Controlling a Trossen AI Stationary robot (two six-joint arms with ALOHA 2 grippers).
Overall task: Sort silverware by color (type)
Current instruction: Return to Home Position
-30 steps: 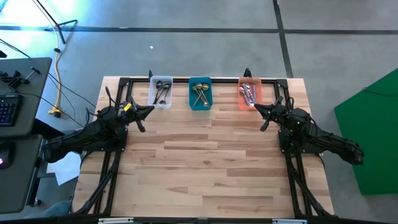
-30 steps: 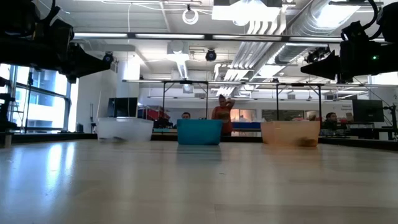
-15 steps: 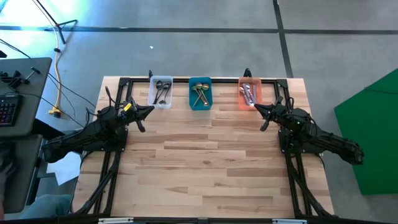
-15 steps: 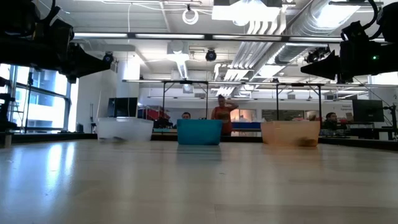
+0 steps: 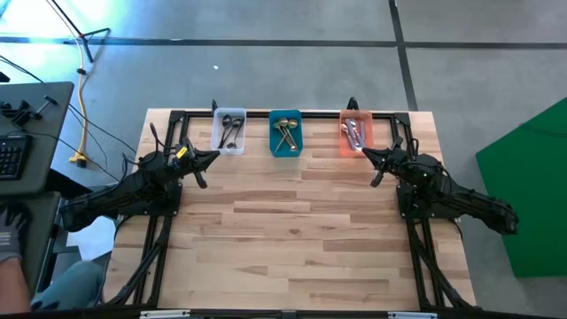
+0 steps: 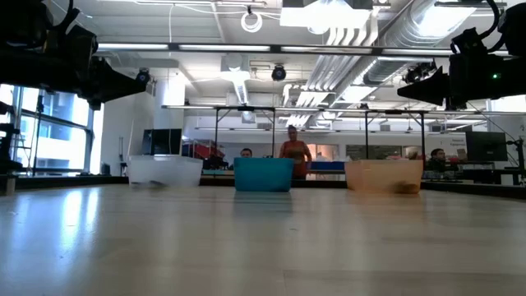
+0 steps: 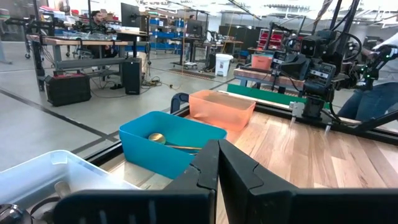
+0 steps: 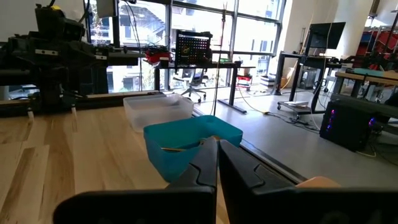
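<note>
person [image 5: 71, 282] newly at corner, cropped; gold spoon [image 7: 165, 143] half-hidden

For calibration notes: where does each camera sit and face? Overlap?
High: overhead, straight down on the table; both arms, left gripper, right gripper.
Low: table-top height, level toward the teal bin and room; arms at upper corners.
Left wrist: past its shut fingers toward teal bin, orange bin, right arm.
Right wrist: past its shut fingers toward teal bin, clear bin, left arm.
Shared: both wrist views see the teal bin.
</note>
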